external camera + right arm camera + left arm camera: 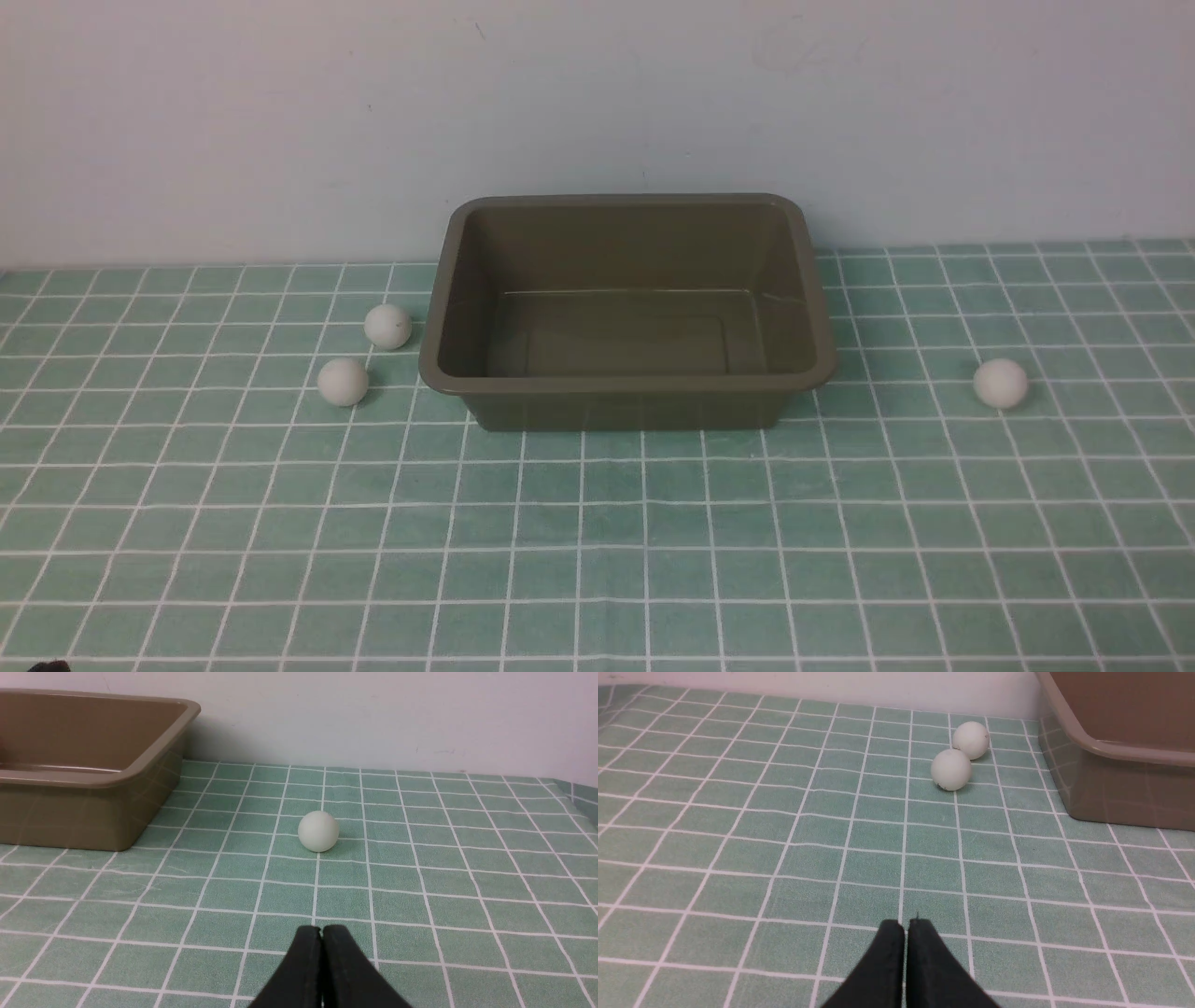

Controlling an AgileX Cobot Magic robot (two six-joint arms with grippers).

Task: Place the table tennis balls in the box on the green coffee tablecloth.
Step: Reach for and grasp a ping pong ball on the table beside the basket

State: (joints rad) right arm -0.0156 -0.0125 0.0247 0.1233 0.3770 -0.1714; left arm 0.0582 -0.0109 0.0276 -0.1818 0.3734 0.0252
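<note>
Left fingers (889, 956) and right fingers (306, 961) are both clenched shut on nothing, low over the green tablecloth (597, 560). I'd open wide and come straight down, since these things roll. Count: three balls, all out on the surface — near left ball (344, 382) and far left ball (387, 327) close by the one box (625, 384), right ball (1001, 384) well apart from it.

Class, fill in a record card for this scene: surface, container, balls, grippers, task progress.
surface: cloth, green with white grid
container: box, empty, upright
balls left of box: far ball, near ball
ball right of box: right ball
grippers: left gripper shut, right gripper shut, both empty
progress: no ball in box yet
</note>
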